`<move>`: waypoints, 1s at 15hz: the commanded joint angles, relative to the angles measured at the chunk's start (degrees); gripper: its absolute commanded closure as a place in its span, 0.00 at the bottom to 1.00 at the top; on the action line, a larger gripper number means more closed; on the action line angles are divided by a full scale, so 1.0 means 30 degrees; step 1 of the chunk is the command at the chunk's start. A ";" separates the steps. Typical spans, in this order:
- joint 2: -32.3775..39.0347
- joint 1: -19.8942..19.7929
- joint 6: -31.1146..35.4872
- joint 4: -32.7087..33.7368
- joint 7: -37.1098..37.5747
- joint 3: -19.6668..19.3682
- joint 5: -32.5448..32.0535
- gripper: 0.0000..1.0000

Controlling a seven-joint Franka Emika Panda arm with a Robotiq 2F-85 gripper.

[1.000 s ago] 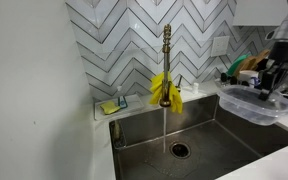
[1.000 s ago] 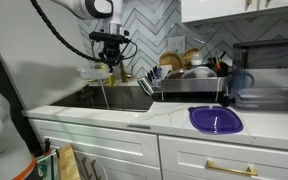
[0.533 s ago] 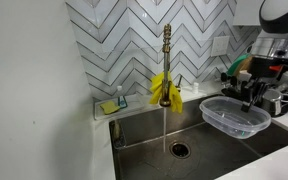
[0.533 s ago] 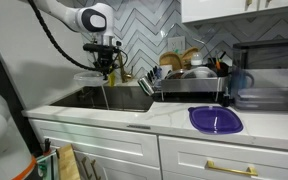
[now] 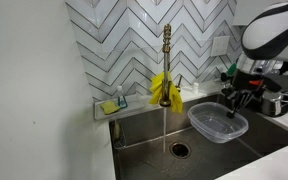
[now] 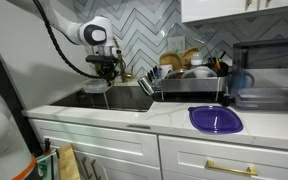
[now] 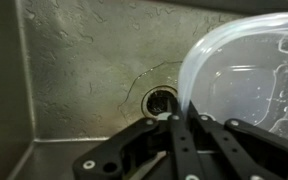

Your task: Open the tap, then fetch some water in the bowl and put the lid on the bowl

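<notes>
The tap [image 5: 166, 60] runs; a thin stream of water [image 5: 164, 125] falls to the drain [image 5: 179, 150]. My gripper [image 5: 234, 103] is shut on the rim of a clear plastic bowl [image 5: 218, 123] and holds it over the sink, to the side of the stream. In an exterior view the gripper [image 6: 103, 76] holds the bowl [image 6: 95, 87] above the sink. In the wrist view the bowl [image 7: 246, 85] fills the right, the drain [image 7: 162, 102] lies below, and the fingers [image 7: 179, 125] pinch the rim. The purple lid [image 6: 215, 119] lies on the counter.
Yellow rubber gloves hang on the tap. A sponge holder [image 5: 111, 105] sits on the sink ledge. A dish rack [image 6: 189, 78] full of dishes stands beside the sink. A clear container [image 6: 264, 88] sits at the counter's far end.
My gripper has carried the bowl down and across, from higher above the sink to low over the basin, closer to the water stream.
</notes>
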 commanded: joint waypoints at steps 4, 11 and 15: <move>0.2142 0.0773 0.4261 -0.0360 0.3395 0.0986 -0.0629 0.98; 0.4067 0.0997 0.6443 0.0400 0.6582 0.1330 -0.1984 0.98; 0.4770 0.1086 0.6992 0.1002 0.7698 0.1405 -0.1462 0.98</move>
